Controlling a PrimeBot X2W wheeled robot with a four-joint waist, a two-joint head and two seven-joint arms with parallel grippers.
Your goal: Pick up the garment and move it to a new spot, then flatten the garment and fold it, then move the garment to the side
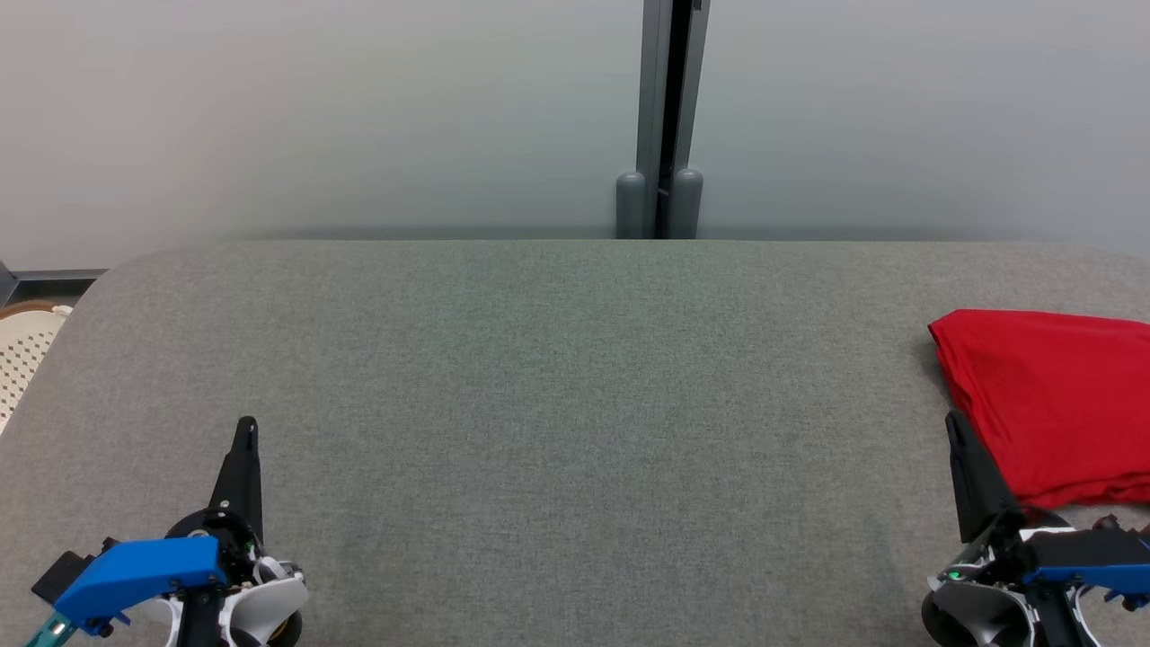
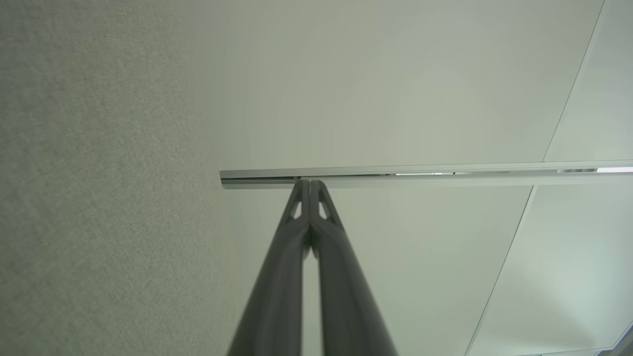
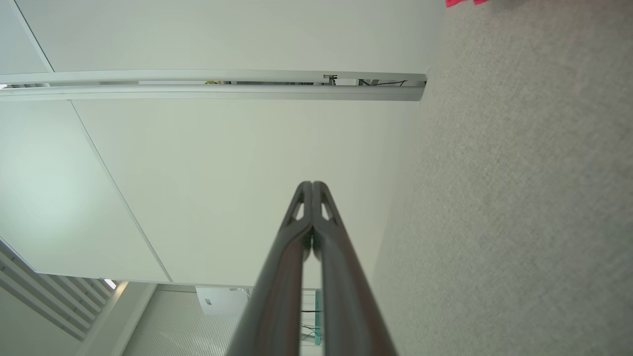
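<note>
A red garment (image 1: 1051, 400) lies folded at the right edge of the grey fabric table (image 1: 557, 386); a sliver of the garment (image 3: 465, 2) peeks in at the top of the right wrist view. My right gripper (image 1: 952, 424) is shut and empty, its tip just left of the garment's near corner. In the right wrist view the right gripper (image 3: 312, 184) has its fingers pressed together. My left gripper (image 1: 247, 424) is shut with nothing in it, low at the left over bare table. The left wrist view shows the left gripper (image 2: 310, 182) with both fingers closed tip to tip.
A pale partition wall (image 1: 314, 117) stands behind the table, with a grey post (image 1: 665, 117) at its seam. A white perforated basket (image 1: 22, 355) sits off the table's left end.
</note>
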